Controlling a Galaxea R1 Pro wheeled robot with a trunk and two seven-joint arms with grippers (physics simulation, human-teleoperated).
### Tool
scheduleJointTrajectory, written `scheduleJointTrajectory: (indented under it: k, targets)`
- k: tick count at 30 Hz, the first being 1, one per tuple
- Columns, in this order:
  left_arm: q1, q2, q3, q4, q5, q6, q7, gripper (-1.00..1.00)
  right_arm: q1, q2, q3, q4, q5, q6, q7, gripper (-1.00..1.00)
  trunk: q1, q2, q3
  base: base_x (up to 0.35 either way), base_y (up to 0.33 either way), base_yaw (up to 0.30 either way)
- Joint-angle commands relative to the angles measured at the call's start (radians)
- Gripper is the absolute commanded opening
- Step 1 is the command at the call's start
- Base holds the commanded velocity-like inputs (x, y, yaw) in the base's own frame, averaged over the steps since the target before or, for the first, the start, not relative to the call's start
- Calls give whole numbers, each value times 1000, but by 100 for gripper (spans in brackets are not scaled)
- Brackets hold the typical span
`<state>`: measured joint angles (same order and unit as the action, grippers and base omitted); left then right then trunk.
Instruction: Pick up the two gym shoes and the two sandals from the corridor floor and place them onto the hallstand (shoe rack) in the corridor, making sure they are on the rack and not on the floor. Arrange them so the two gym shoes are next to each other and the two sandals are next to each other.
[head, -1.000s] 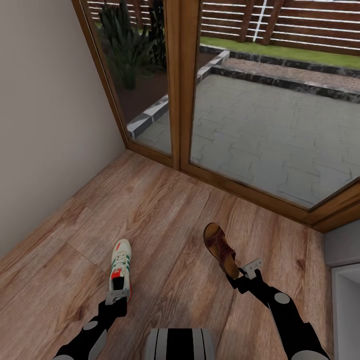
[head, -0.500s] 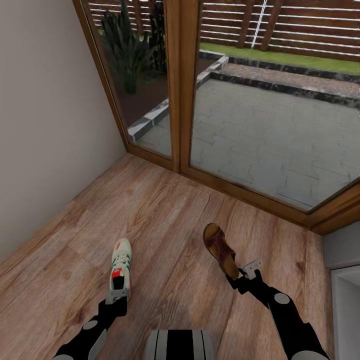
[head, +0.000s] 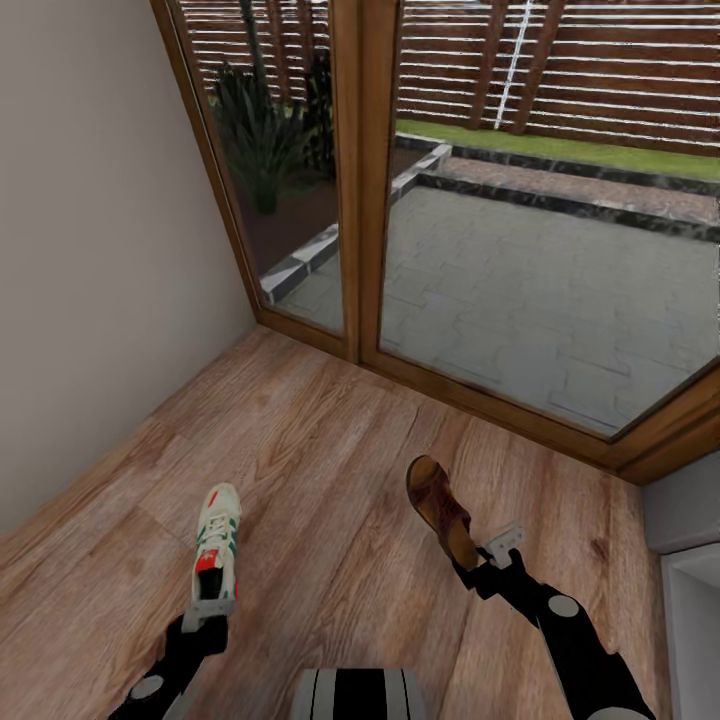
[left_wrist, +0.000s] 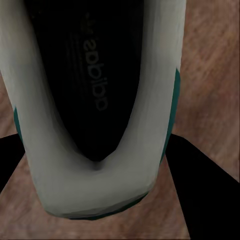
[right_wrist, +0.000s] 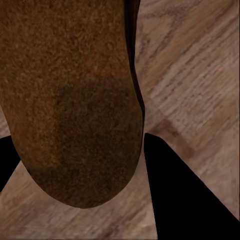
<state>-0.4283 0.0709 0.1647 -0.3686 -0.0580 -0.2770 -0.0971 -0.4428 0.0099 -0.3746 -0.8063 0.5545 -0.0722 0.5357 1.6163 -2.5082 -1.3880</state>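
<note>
At the corridor's glazed corner, I have both arms low over the light brown wood-grain plank floor (head: 330, 450), a shoe at the end of each. My left gripper (head: 208, 608) is closed on the heel of a small white sneaker with teal-green side stripes and a red-orange tongue patch (head: 214, 538); the shoe points away from me toward the beige wall (head: 90, 250). From the left wrist camera, the sneaker (left_wrist: 95, 100) shows its dark insole with a printed logo, its rounded white heel sitting between my two black fingers (left_wrist: 200, 185), which press against either side.

My right gripper (head: 490, 560) holds the heel of a small dark-brown leather sandal with a tan-brown footbed (head: 440, 510), toe angled up and forward toward the wood-framed glass doors (head: 520, 200). In the right wrist view the sandal's footbed (right_wrist: 70, 100) lies between black fingers (right_wrist: 180, 195), the jaws clamped on its heel. I cannot tell from these angles whether either shoe is clear of the planks or resting on them.

The two shoes are well apart, one on each side of my trunk (head: 360, 695). A white panel edge (head: 692, 630) shows at the far right of the head view.
</note>
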Motion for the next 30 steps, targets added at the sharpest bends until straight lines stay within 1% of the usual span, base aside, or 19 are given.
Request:
scheduleJointTrajectory:
  k: [1, 4, 6, 7, 9, 10, 11, 12, 13, 14, 15, 16, 18, 19, 20, 21, 23, 26, 30]
  targets:
    - [19, 2, 6, 37, -10, -18, -9, -100, 2, 1, -7, 12, 1, -6, 6, -100, -1, 0, 4, 0, 0, 0]
    - [41, 4, 7, 41, -9, -44, -7, -100, 19, 0, -20, 49, -2, -10, -4, -100, -2, 1, 15, 0, 0, 0]
    - [56, 5, 7, 41, -7, -53, -6, -100, 36, 0, -56, 67, -3, -18, -32, -100, -3, 1, 23, 0, 0, 0]
    - [65, 5, 7, 40, -7, -57, -6, -100, 50, 0, -90, 75, -3, -31, -59, -100, -3, 1, 27, 0, 0, 0]
    - [72, 5, 7, 40, -6, -60, -6, -100, 63, 1, -124, 82, -3, -51, -85, -100, -4, 2, 34, 0, 0, 0]
    - [77, 4, 7, 41, -6, -64, -6, -100, 76, 3, -154, 88, -4, -77, -106, -100, -5, 2, 38, 0, 0, 0]
    - [79, 4, 7, 41, -5, -66, -6, -100, 82, 3, -167, 92, -4, -93, -114, -100, -5, 2, 43, 0, 0, -6]
    - [82, 4, 7, 43, -5, -70, -6, -100, 93, 3, -190, 106, -4, -124, -127, -100, -5, 3, 47, 0, 0, -33]
    - [83, 4, 7, 43, -5, -72, -6, -100, 97, 3, -200, 114, -4, -140, -131, -100, -6, 3, 52, 0, 0, -47]
    - [86, 4, 7, 44, -6, -76, -6, -100, 104, 3, -219, 136, -4, -171, -138, -100, -6, 3, 57, 0, 0, -73]
    - [88, 4, 7, 44, -6, -78, -6, -100, 107, 2, -229, 149, -4, -185, -141, -100, -7, 3, 62, 0, 0, -84]
    - [95, 4, 7, 44, -6, -84, -6, -100, 111, 2, -250, 178, -4, -213, -149, -100, -7, 4, 67, 0, 0, -100]
    - [104, 4, 7, 44, -6, -90, -6, -100, 115, 1, -274, 207, -4, -239, -160, -100, -8, 4, 77, 0, 0, -109]
    - [113, 3, 7, 44, -6, -98, -6, -100, 117, 1, -301, 235, -4, -261, -176, -100, -9, 4, 82, 0, 0, -118]
    - [117, 3, 7, 44, -6, -102, -5, -100, 118, 0, -314, 248, -4, -270, -183, -100, -9, 5, 87, 0, 0, -120]
    - [123, 2, 7, 44, -6, -111, -5, -100, 119, 0, -339, 271, -4, -283, -199, -100, -10, 5, 93, 0, 0, -124]
    - [129, 1, 7, 44, -7, -124, -5, -100, 120, 0, -367, 296, -3, -295, -215, -100, -10, 5, 103, 0, 0, -126]
    - [136, -2, 6, 45, -9, -135, -5, -100, 120, -1, -386, 320, -3, -303, -232, -100, -12, 6, 119, 0, 0, -128]
    - [145, -3, 6, 45, -9, -141, -5, -100, 121, -1, -395, 344, -2, -316, -256, -100, -14, 7, 141, 0, 0, -129]
